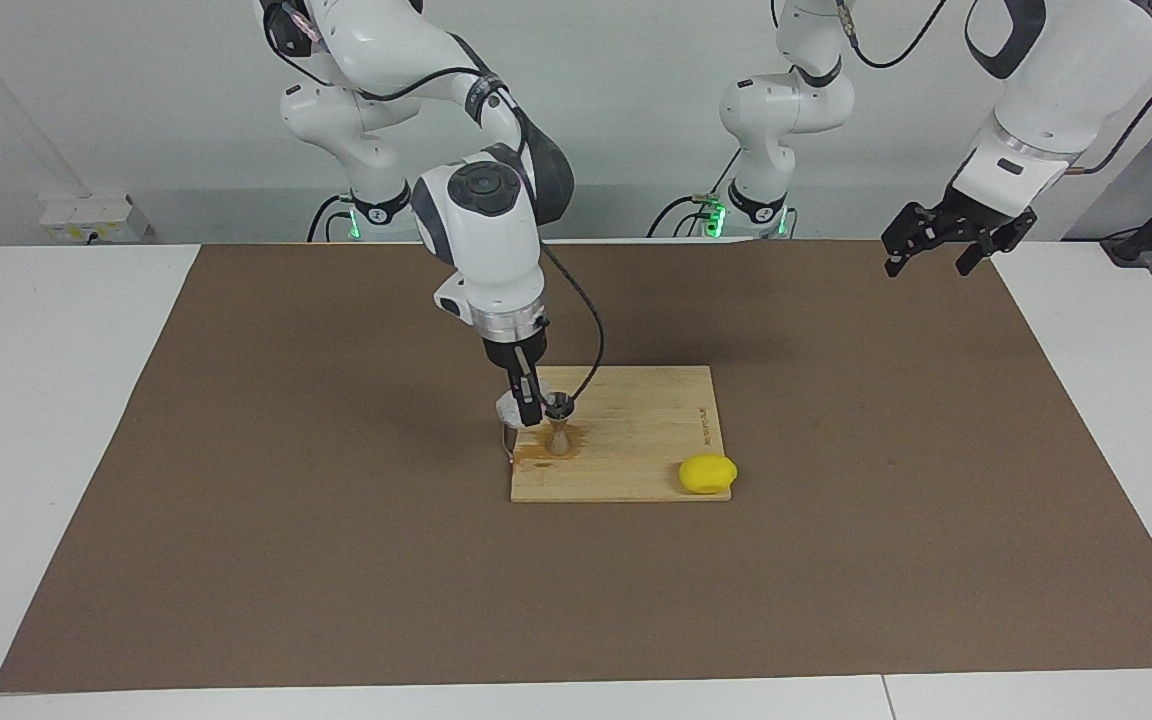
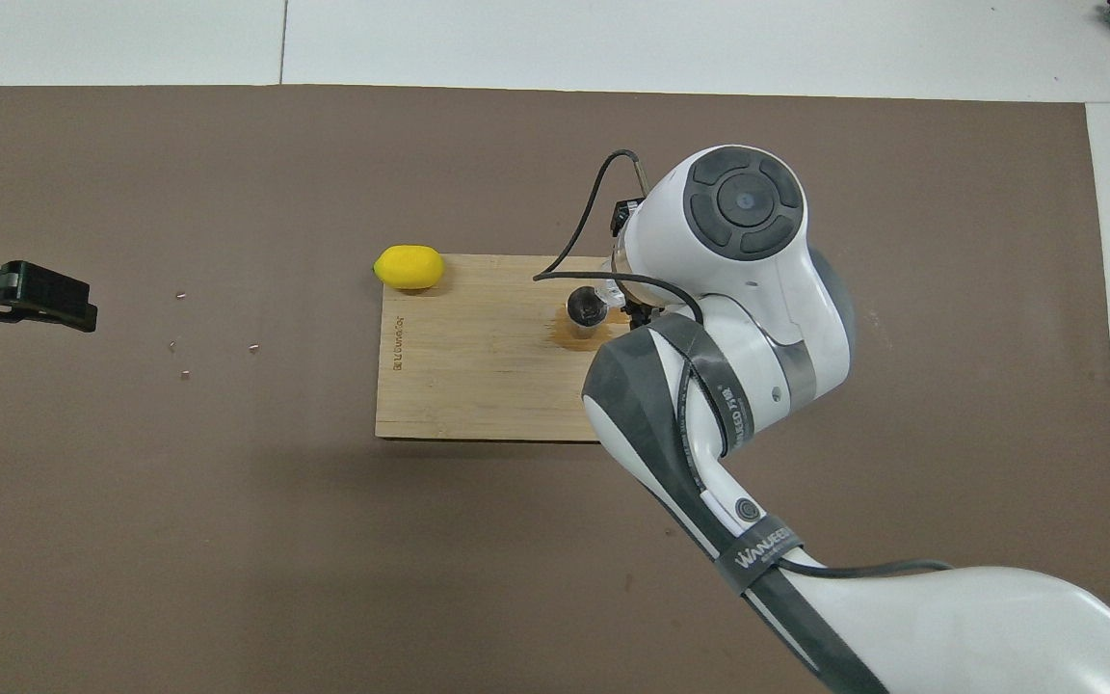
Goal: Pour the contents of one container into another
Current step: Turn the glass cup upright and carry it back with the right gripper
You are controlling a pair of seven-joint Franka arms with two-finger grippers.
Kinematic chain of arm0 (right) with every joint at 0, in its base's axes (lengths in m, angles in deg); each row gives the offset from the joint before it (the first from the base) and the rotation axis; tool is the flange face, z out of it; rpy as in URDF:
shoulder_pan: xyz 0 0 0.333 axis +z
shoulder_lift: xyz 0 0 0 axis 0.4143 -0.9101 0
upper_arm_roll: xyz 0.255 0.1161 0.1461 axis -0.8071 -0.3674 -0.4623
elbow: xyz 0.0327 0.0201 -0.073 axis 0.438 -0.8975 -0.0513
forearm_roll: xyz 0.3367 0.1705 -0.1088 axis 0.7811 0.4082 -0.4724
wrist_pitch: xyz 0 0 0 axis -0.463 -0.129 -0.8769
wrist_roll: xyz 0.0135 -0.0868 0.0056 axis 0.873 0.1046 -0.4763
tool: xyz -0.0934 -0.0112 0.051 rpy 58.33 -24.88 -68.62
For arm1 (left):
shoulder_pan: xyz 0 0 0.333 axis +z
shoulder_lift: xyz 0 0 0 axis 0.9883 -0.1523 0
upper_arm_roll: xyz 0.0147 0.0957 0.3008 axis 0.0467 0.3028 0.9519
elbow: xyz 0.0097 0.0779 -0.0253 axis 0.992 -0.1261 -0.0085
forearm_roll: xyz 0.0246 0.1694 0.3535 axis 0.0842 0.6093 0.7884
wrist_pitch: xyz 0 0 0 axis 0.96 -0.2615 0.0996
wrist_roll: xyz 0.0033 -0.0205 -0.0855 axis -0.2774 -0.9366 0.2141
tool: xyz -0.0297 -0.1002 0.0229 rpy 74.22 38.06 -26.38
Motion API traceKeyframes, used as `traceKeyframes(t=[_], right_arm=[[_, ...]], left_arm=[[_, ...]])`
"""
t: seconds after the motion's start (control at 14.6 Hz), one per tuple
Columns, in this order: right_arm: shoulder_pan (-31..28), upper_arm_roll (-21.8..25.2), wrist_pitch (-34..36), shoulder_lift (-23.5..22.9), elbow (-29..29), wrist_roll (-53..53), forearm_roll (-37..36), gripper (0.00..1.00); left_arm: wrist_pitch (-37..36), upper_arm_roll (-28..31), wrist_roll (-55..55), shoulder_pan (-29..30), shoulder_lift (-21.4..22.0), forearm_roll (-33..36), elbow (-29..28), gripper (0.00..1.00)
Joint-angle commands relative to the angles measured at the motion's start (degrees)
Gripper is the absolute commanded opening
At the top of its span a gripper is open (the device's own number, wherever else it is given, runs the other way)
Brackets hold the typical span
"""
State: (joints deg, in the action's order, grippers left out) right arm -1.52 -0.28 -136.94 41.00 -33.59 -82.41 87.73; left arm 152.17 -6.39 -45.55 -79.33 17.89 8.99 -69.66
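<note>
On the wooden board [image 1: 636,440], silvery hourglass jigger [image 1: 559,430] upright, right gripper [image 1: 526,410] clamping clear tumbler [image 1: 511,409] beside it

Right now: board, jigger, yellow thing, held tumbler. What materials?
Board: pale wood, likely bamboo, matte; strip grain, a wet stain.
Jigger: probably metal; dull grey, hourglass shape.
Yellow thing: smooth, lemon-shaped; real or plastic unclear.
Tumbler in the right gripper: clear, so glass or plastic.
</note>
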Motion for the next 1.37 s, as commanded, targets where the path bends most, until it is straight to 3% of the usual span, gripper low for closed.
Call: traceKeyframes(t=[0.0, 0.48, 0.89, 1.3], right_arm=[[-1.2, -0.4, 0.4, -0.9, 1.4, 0.6, 3.5, 0.06], [-3.5, -0.4, 0.2, -0.9, 0.8, 4.8, 10.8, 0.06], [-8.9, -0.4, 0.2, -0.7, -1.3, 10.7, 20.9, 0.05], [-17.4, -0.4, -1.8, 3.1, -11.9, 21.5, 30.6, 0.05]], left_arm=[[0.2, -0.5, 0.2, 0.6, 1.5, 0.6, -1.7, 1.0], [0.2, -0.5, 0.2, 0.6, 1.5, 0.6, -1.7, 1.0], [0.2, -0.5, 0.2, 0.6, 1.5, 0.6, -1.7, 1.0], [0.2, -0.5, 0.2, 0.6, 1.5, 0.6, -1.7, 1.0]])
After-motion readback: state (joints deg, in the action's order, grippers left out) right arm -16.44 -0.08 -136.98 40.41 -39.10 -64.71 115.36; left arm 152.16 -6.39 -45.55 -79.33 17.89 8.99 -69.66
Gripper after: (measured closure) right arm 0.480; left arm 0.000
